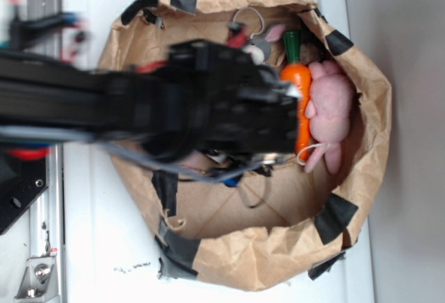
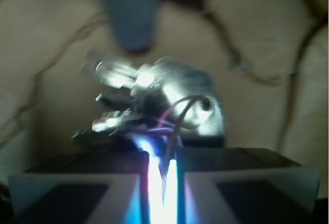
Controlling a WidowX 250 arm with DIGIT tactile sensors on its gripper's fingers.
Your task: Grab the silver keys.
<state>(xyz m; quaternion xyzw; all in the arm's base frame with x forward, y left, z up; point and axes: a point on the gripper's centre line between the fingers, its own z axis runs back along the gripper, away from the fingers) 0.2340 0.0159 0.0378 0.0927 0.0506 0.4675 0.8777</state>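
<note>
Pinched almost together, the end effector [image 2: 163,170] has its two pads meeting on the near edge of the silver keys [image 2: 159,98], which sit directly ahead of the tips in the wrist view. Their blades fan away leftward, so the bunch's long axis runs roughly crosswise to the fingers (blur hides finer detail). Beneath lies the brown paper bag [image 1: 278,261], holding an orange carrot toy [image 1: 300,101] and pink plush [image 1: 332,108].

White tabletop [image 1: 104,233] under bright light, grey wall [image 1: 410,178] along the far side
</note>
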